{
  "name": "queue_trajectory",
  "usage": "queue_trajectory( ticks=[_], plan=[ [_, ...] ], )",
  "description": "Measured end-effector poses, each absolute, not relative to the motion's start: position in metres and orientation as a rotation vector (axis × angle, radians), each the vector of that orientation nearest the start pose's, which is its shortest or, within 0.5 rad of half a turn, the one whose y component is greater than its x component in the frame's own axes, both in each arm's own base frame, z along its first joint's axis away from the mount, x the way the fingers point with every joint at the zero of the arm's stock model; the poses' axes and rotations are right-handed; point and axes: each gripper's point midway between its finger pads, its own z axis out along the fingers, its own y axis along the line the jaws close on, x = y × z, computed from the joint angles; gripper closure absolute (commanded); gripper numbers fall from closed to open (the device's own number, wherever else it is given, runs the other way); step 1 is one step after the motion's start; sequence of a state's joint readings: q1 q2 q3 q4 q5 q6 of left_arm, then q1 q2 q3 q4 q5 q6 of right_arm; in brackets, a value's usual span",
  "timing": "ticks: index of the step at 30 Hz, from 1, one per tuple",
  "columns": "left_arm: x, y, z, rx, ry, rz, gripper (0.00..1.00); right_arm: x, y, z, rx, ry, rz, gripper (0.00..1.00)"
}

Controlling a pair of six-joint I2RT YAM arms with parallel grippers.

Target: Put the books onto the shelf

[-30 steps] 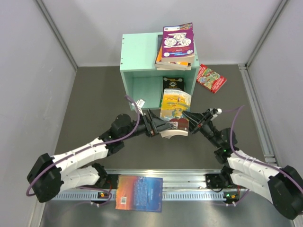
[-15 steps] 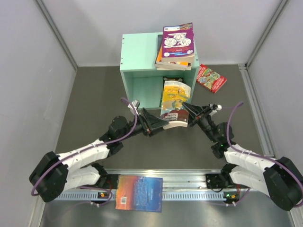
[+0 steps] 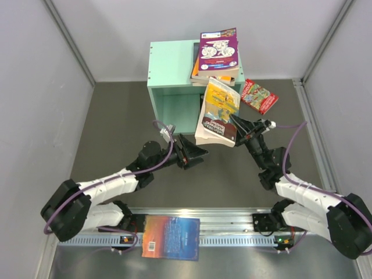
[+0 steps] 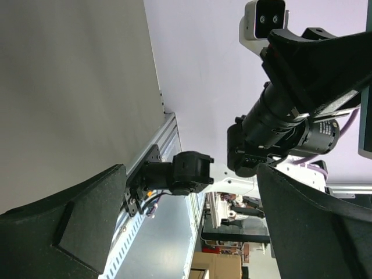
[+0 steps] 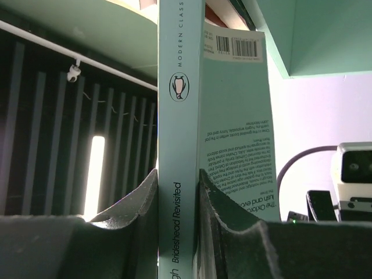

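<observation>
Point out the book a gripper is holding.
The yellow-covered paperback with the pale green spine, pinched by the right gripper. The purple-topped stack lies on the mint-green shelf, the red book on the table, the blue-orange one at the near edge.

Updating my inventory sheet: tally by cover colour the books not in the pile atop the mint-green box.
Red paperback, on the dark table: 1
Blue-and-orange paperback, on the metal rail: 1
Yellow-and-brown paperback, held by the right gripper: 1
Black book, inside the mint-green box: 1
Total: 4
</observation>
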State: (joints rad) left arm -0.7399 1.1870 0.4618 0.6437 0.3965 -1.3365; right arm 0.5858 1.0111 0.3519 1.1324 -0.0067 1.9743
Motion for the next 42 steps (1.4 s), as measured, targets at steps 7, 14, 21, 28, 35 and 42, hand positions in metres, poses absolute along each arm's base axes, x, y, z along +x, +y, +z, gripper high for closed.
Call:
queue_trajectory(
  ticks=[7, 14, 21, 28, 35, 42],
  plan=[
    [0.196, -0.311, 0.210, -0.264, 1.996, -1.800, 0.01, 0.212, 0.214, 0.344, 0.807, 1.211, 2.295, 1.00],
    [0.202, -0.290, 0.184, -0.370, 2.025, -1.748, 0.01, 0.151, 0.240, 0.319, 0.507, 1.622, 2.306, 1.00],
    [0.211, -0.290, 0.151, -0.440, 2.126, -1.682, 0.01, 0.187, 0.281, 0.272, 0.379, 2.030, 2.026, 1.00],
    [0.225, -0.291, 0.136, -0.484, 2.182, -1.654, 0.01, 0.241, 0.294, 0.256, 0.229, 2.116, 1.804, 1.00],
    [0.223, -0.291, 0.133, -0.450, 2.223, -1.638, 0.01, 0.307, 0.260, 0.213, 0.451, 2.115, 1.662, 1.00],
    [0.225, -0.296, 0.140, -0.387, 2.249, -1.616, 0.02, 0.356, 0.251, 0.187, 0.594, 2.025, 1.639, 1.00]
  ],
)
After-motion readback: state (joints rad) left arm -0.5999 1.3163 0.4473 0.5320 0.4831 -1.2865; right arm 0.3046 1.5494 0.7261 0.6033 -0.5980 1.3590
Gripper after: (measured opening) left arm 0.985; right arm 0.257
